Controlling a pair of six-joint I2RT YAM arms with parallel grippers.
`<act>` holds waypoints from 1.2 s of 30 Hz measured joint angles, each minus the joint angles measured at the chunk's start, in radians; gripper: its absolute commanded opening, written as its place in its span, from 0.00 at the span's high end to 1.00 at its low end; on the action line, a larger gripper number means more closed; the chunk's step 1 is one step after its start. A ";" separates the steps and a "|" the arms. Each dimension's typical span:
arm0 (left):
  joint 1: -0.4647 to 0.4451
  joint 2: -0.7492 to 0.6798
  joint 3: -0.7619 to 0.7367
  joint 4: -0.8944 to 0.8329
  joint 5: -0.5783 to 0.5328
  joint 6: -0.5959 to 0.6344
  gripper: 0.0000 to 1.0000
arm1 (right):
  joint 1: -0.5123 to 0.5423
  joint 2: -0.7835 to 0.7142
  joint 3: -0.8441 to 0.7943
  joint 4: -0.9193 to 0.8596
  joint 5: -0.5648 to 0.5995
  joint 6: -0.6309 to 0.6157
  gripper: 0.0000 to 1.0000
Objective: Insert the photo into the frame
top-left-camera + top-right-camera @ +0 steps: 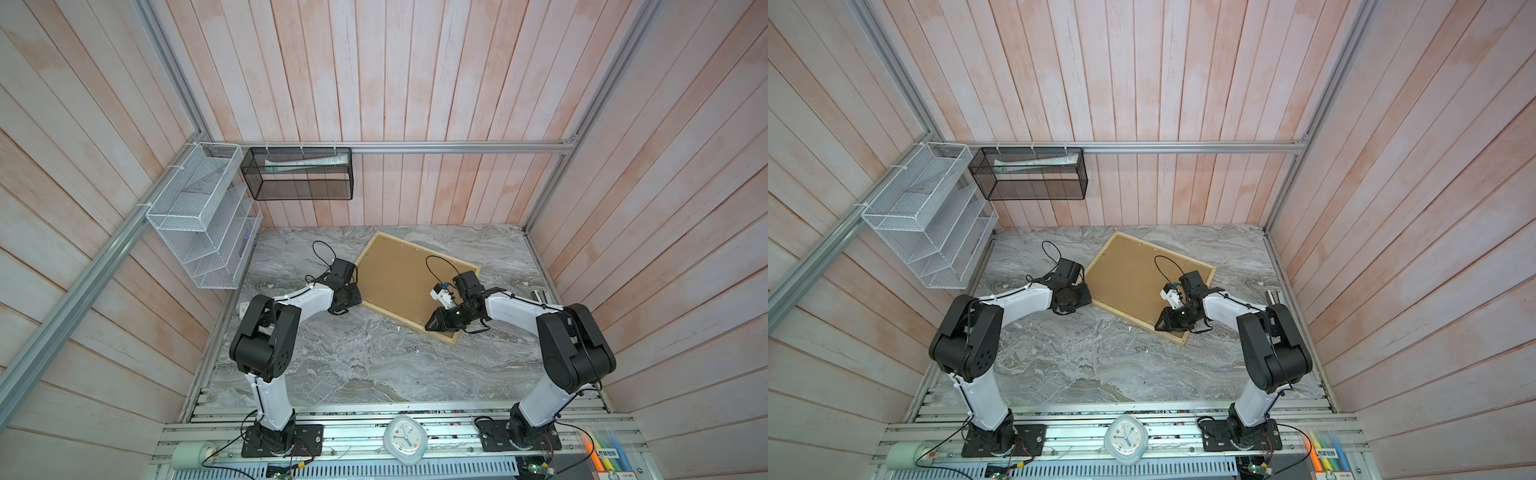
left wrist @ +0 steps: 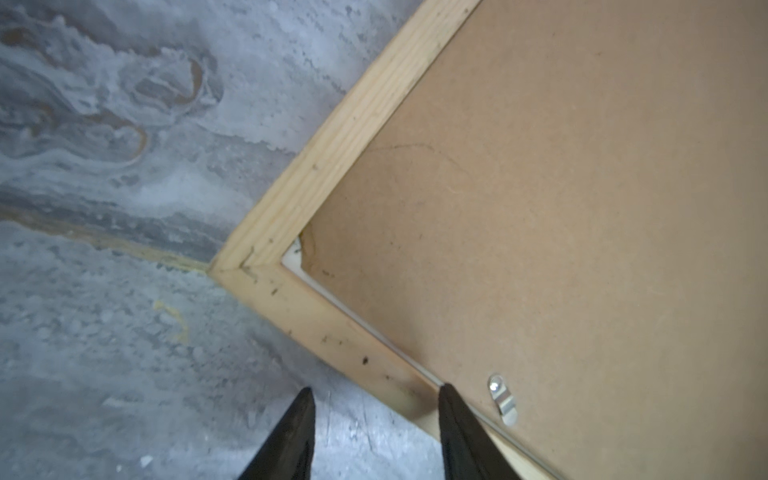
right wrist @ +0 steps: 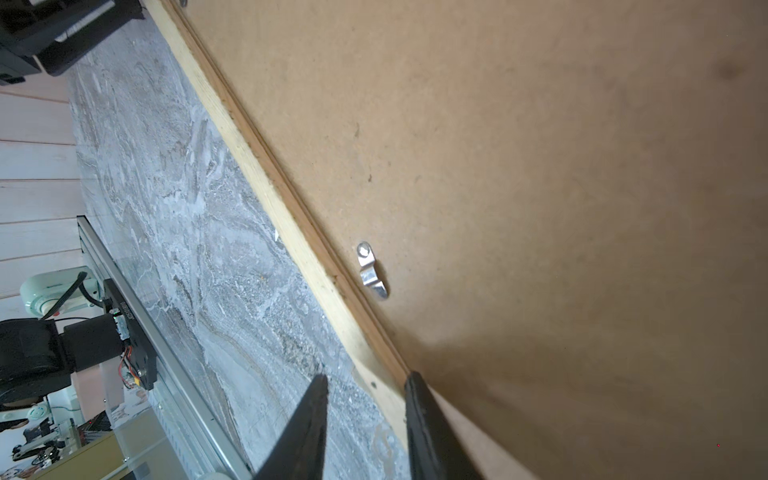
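The frame (image 2: 332, 166) was laid back-up on the worktop (image 2: 124, 332), backing board (image 2: 540, 208) fitted; left hand (image 2: 374, 390) and right hand (image 3: 365, 378) were held part-open astride its slats, nothing clamped, seemingly for lifting

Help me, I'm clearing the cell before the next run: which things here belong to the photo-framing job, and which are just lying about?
Job: frame, back up; brown backing board lying in it; turn clip; left gripper and right gripper, each with fingers astride a frame slat. Photo not visible.
Lying about: clock, white wire rack, black mesh basket, coloured markers.
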 measured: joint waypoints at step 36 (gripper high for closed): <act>-0.151 -0.038 -0.083 0.045 0.090 -0.134 0.44 | 0.209 0.057 0.006 0.113 -0.162 0.027 0.68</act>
